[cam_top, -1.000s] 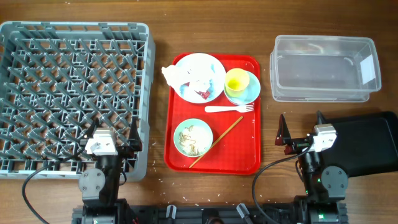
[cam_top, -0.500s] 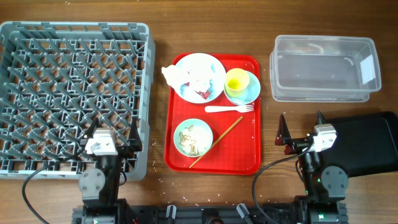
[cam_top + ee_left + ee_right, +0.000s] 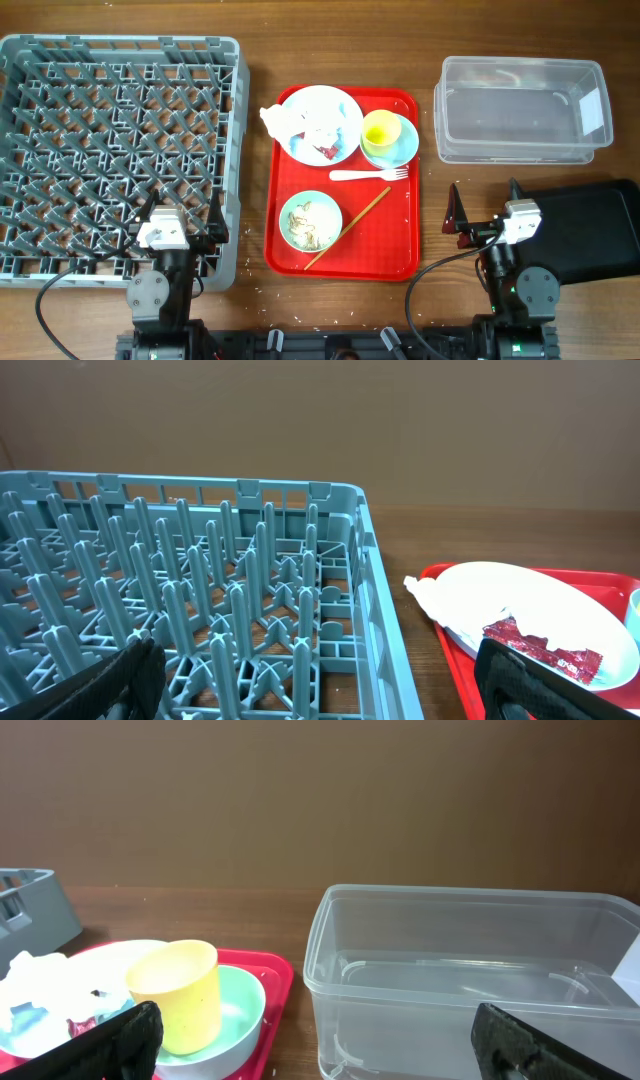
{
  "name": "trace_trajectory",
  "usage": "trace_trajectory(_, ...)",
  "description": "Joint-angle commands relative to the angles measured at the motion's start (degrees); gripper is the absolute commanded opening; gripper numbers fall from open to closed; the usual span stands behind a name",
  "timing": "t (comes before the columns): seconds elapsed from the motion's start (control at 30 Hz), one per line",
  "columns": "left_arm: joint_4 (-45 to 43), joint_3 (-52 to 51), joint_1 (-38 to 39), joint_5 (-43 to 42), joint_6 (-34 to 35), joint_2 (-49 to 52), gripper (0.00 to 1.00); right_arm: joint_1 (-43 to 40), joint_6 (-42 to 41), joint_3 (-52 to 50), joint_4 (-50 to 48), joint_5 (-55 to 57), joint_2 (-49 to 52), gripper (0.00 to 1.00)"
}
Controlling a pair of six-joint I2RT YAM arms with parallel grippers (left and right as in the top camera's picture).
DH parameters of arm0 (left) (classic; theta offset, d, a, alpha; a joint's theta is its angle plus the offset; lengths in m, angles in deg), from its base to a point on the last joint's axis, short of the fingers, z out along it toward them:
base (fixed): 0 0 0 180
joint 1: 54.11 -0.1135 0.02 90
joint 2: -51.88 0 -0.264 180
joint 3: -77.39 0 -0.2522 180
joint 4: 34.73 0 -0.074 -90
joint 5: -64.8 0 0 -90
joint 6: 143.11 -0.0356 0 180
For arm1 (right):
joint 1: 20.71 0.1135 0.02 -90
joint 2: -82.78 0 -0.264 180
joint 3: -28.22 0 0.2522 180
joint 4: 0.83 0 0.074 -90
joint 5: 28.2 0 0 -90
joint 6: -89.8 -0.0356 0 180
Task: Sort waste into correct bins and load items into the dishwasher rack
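Left end effector [image 3: 183, 212] spreads wide over the grey lattice rack [image 3: 100, 120]; right end effector [image 3: 485, 205] spreads wide, empty, near the smooth clear round-rimmed tub [image 3: 441, 100]

The grey dishwasher rack [image 3: 200, 580] fills the left, its pegs upright. Just beside it, a red tray [image 3: 458, 660] carries a white plate [image 3: 520, 598] holding a red wrapper [image 3: 545, 649], with a crumpled napkin [image 3: 425, 593] at its edge.

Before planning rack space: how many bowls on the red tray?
2: light blue bowl holding the yellow cup, far right; pale green bowl holding food scraps, near left. None hidden.
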Motion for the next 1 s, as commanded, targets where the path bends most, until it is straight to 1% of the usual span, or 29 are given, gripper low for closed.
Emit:
trace_trajectory(0.0, -0.09, -0.48, -0.11, -0.87, -1.11, -0.57, 1.0, 0.22, 0.79, -0.09, -0.26, 0.35, -0.72, 1.0)
trace_trajectory(0.07, -0.09, -0.48, -0.11, -0.87, -1.11, -0.57, 1.0, 0.22, 0.76, -0.09, -0.26, 0.35, -0.72, 1.0)
trace_trajectory(0.1, -0.37, -0.48, -0.09, -2.58, -1.07, -0.57, 1.0, 0.22, 0.76, -0.09, -0.26, 0.35, -0.72, 1.0)
trace_trajectory(0.17, -2.86, -0.48, -0.09, -13.6, -1.11, -0.57, 1.0, 0.22, 0.79, -0.09, -0.26, 0.35, -0.72, 1.0)
trace_trajectory(0.2, -2.67, -0.48, -0.11, -17.0, -1.11, -0.57, 1.0, 0.22, 0.76, -0.09, -0.26, 0.35, -0.72, 1.0)
trace_trajectory(0.23, -1.49, -0.48, -0.11, -17.03, -1.11, -0.57, 1.0, 0.22, 0.76, -0.09, -0.26, 0.35, -0.72, 1.0)
trace_trajectory(0.27, -4.35, -0.48, -0.09, -17.35, -1.07, -0.46, 1.0, 0.22, 0.79, -0.09, -0.26, 0.35, -0.72, 1.0)
trace_trajectory(0.3, -6.69, -0.48, -0.09, -22.51, -1.05, -0.46, 1.0, 0.22, 0.79, -0.09, -0.26, 0.35, -0.72, 1.0)
trace_trajectory(0.33, -6.56, -0.48, -0.09, -30.84, -1.11, -0.46, 1.0, 0.22, 0.79, -0.09, -0.26, 0.35, -0.72, 1.0)
trace_trajectory(0.37, -5.7, -0.48, -0.09, -35.15, -1.09, -0.46, 1.0, 0.22, 0.76, -0.09, -0.26, 0.35, -0.72, 1.0)
trace_trajectory(0.4, -5.09, -0.48, -0.09, -36.46, -1.09, -0.46, 1.0, 0.22, 0.79, -0.09, -0.26, 0.35, -0.72, 1.0)
trace_trajectory(0.53, -2.25, -0.48, -0.11, -36.35, -1.11, -0.46, 1.0, 0.22, 0.79, -0.09, -0.26, 0.35, -0.72, 1.0)
trace_trajectory(0.63, -2.1, -0.48, -0.11, -36.37, -1.05, -0.46, 1.0, 0.22, 0.79, -0.09, -0.26, 0.35, -0.72, 1.0)
trace_trajectory(0.67, -2.05, -0.48, -0.11, -39.47, -1.07, -0.46, 1.0, 0.22, 0.79, -0.09, -0.26, 0.35, -0.72, 1.0)
trace_trajectory(0.7, -2.34, -0.48, -0.11, -44.54, -1.09, -0.46, 1.0, 0.22, 0.79, -0.09, -0.26, 0.35, -0.72, 1.0)
trace_trajectory(0.77, -2.32, -0.48, -0.11, -49.59, -1.07, -0.46, 1.0, 0.22, 0.79, -0.09, -0.26, 0.35, -0.72, 1.0)
trace_trajectory(0.87, -7.17, -0.48, -0.11, -57.33, -1.07, -0.46, 1.0, 0.22, 0.79, -0.09, -0.26, 0.35, -0.72, 1.0)
trace_trajectory(0.9, -10.19, -0.46, -0.11, -58.6, 0.79, -0.46, 1.0, 0.22, 0.79, -0.09, -0.26, 0.35, -0.72, 1.0)
trace_trajectory(0.97, -14.58, -0.46, -0.11, -58.58, 5.88, -0.46, 1.0, 0.22, 0.79, -0.09, -0.26, 0.35, -0.72, 1.0)
